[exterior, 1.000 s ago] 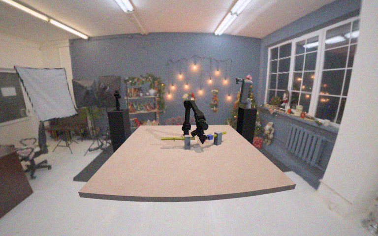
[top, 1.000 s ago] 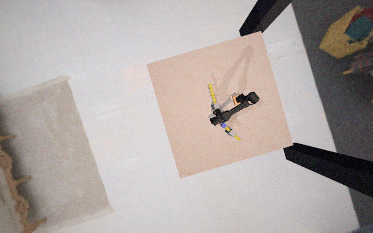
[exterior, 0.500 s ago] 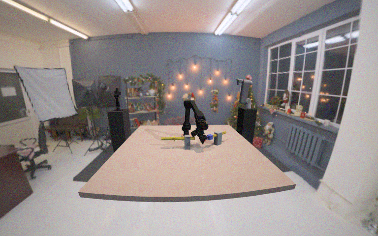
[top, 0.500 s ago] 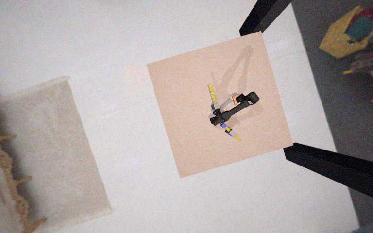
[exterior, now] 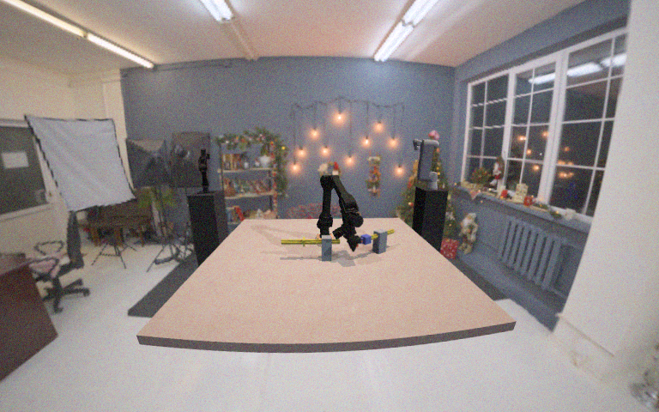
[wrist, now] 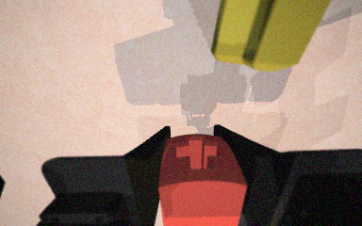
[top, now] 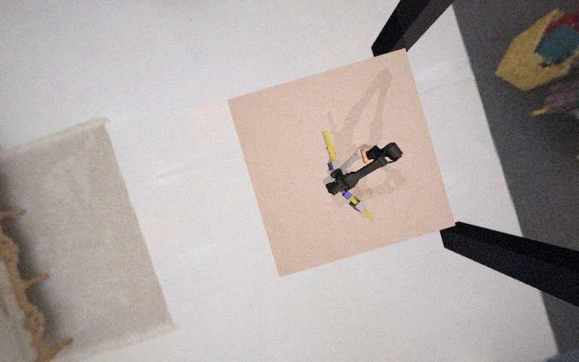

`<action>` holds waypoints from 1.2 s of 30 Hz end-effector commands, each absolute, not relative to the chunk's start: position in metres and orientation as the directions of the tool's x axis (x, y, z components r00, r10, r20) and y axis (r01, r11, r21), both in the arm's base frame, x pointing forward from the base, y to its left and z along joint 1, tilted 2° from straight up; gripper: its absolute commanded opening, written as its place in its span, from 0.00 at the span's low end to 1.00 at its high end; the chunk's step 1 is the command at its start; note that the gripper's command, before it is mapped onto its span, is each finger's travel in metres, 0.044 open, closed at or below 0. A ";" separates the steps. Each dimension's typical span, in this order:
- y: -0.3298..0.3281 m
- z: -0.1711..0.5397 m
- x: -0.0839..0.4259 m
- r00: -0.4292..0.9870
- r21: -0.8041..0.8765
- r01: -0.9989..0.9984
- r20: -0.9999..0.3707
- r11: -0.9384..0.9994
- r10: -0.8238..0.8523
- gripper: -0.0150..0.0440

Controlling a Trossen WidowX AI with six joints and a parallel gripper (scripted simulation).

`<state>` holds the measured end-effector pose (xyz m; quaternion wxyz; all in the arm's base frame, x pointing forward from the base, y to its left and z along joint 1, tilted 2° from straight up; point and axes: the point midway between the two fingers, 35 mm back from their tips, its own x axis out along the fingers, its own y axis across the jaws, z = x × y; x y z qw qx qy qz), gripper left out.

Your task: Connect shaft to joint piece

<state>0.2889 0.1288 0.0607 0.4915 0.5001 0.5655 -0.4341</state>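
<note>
The red square joint piece (wrist: 203, 200) is held between the fingertips of my gripper (wrist: 191, 130); a cross-shaped mark shows on its darker end face. The gripper is shut on it. The grooved yellow end of the second shaft (wrist: 264, 35) (top: 328, 145) (exterior: 296, 241) is beyond the joint piece, a little to the right in the wrist view, apart from it. Its grey block (top: 335, 165) (exterior: 326, 250) stands upright. A blue hinge part (top: 347, 194) (exterior: 365, 239) sits on the fixed yellow shaft (top: 369, 214) (exterior: 390, 232), in its grey block (top: 360, 207) (exterior: 381, 243). Exact alignment cannot be told.
My black arm (top: 365, 171) (exterior: 342, 194) reaches over the pink table top (top: 277, 222) (exterior: 291, 300) between the two blocks. Its base stands behind them in the exterior view. Black pedestals (exterior: 202, 226) (exterior: 429, 215) stand beyond the table's back corners.
</note>
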 end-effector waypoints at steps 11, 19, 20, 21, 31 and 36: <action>0.129 0.061 0.289 -0.017 0.001 0.992 -0.990 0.123 0.139 0.50; 0.129 0.061 0.289 -0.017 0.001 0.992 -0.990 0.123 0.139 0.25; 0.129 0.061 0.289 -0.017 0.001 0.992 -0.990 0.123 0.139 0.25; 0.129 0.061 0.289 -0.017 0.001 0.992 -0.990 0.123 0.139 0.25; 0.128 0.065 0.286 -0.005 -0.002 0.998 -0.998 0.061 0.057 0.25; 0.128 0.068 0.283 -0.002 -0.002 1.000 -1.000 0.008 -0.016 0.25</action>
